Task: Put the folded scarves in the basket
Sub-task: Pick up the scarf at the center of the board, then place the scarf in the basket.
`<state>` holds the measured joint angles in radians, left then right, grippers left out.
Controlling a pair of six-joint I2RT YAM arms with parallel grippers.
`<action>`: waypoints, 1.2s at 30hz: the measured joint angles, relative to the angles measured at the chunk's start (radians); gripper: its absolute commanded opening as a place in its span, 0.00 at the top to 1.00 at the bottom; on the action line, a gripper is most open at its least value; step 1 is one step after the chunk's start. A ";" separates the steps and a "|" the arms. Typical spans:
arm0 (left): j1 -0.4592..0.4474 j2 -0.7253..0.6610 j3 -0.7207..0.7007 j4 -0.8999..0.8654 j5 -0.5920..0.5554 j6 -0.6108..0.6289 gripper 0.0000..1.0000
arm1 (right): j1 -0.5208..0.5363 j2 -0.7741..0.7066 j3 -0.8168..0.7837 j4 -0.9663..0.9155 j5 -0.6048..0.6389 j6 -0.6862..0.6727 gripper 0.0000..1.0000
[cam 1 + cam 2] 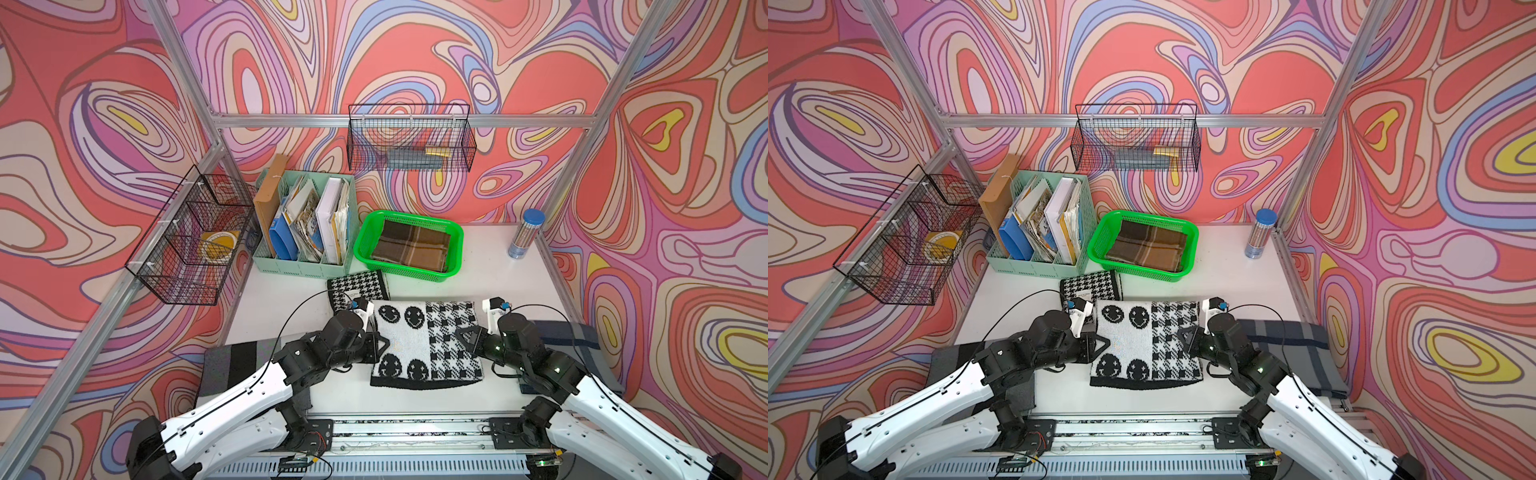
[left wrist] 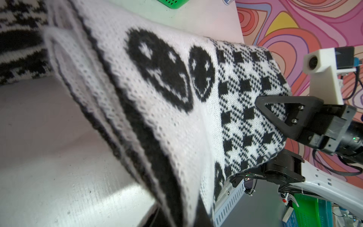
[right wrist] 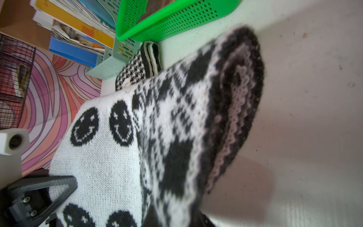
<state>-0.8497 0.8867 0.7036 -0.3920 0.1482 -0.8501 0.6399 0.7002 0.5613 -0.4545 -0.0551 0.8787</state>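
Top views: both show a white bench (image 1: 482, 266) walled by swirl-patterned panels, with two arms reaching in from the near edge.
Basket (image 1: 405, 273): bright green and perforated, at the far side of the bench; the reference for every position below.
Folded scarf (image 1: 415, 345): black-and-white knit, smiley faces on one half and checks on the other. It is outside the basket, on the robot's side of it and apart from it. The wrist views show it raised, with its layered edges drooping and a shadow on the bench beneath.
Left pincer (image 1: 384, 343): clenched on the scarf's left edge, one finger lying on top of the knit.
Right pincer (image 1: 460, 334): clenched on the scarf's right edge, likewise with a finger on top.
Brown plaid cloth (image 1: 411, 247): folded flat inside the basket.
Houndstooth scarf (image 1: 357, 284): folded, near the basket's near-left corner, between the basket and the folded scarf.
File organiser (image 1: 286, 266): mint green, just beside the basket's left wall, packed with upright folders.
Blue-capped tube (image 1: 524, 237): upright, well to the right of the basket.
Wire baskets: one (image 1: 409, 139) is hung above and behind the basket, one (image 1: 187, 237) far to its left.
Grey striped cloth (image 1: 237, 365): under the left arm, farther from the basket than the scarf.
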 measured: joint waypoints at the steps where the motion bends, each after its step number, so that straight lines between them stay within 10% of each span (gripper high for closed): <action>1: 0.000 0.003 0.018 -0.014 -0.012 0.013 1.00 | 0.000 0.008 0.024 -0.012 0.015 -0.003 1.00; 15: 0.188 0.335 0.374 -0.095 -0.100 0.209 1.00 | -0.018 0.441 0.402 -0.054 0.213 -0.104 1.00; 36: 0.388 1.143 1.241 -0.124 -0.134 0.496 1.00 | -0.284 1.144 1.012 0.149 0.135 -0.246 1.00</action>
<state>-0.4618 2.0300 1.9442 -0.5163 0.0147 -0.3538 0.3557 1.8442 1.5738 -0.3058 0.0795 0.6331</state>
